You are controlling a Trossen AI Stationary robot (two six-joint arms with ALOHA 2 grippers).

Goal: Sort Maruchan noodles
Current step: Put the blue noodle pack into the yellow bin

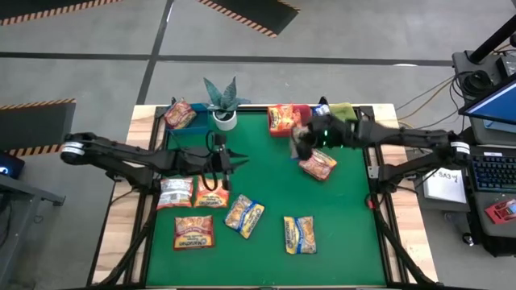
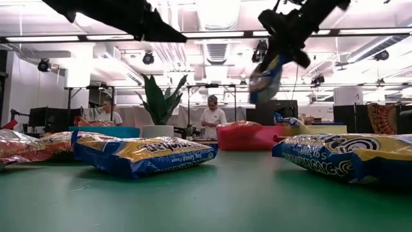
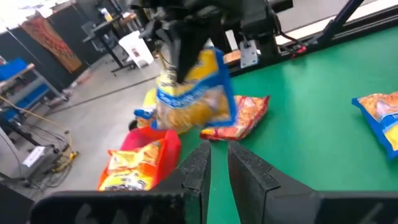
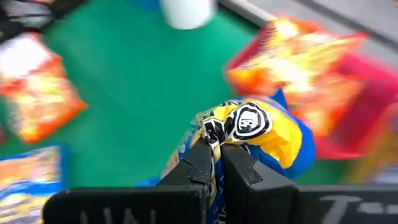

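Blue-and-yellow packet (image 4: pixel 261 134) | hangs from right gripper (image 4: pixel 214 163) | pinched at its edge

A green-topped table (image 1: pixel 347 225) carries perhaps six noodle packets (image 1: pixel 244 216), coloured bins (image 1: pixel 284 113), a potted plant (image 1: pixel 224 103)

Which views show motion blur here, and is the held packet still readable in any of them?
Right wrist view: background smeared, but the blue-and-yellow packet in the right gripper stays sharp. Left wrist view: packet slightly soft, colours clear. High view: right gripper area blurred. Low view: packet backlit by ceiling lights, dim.
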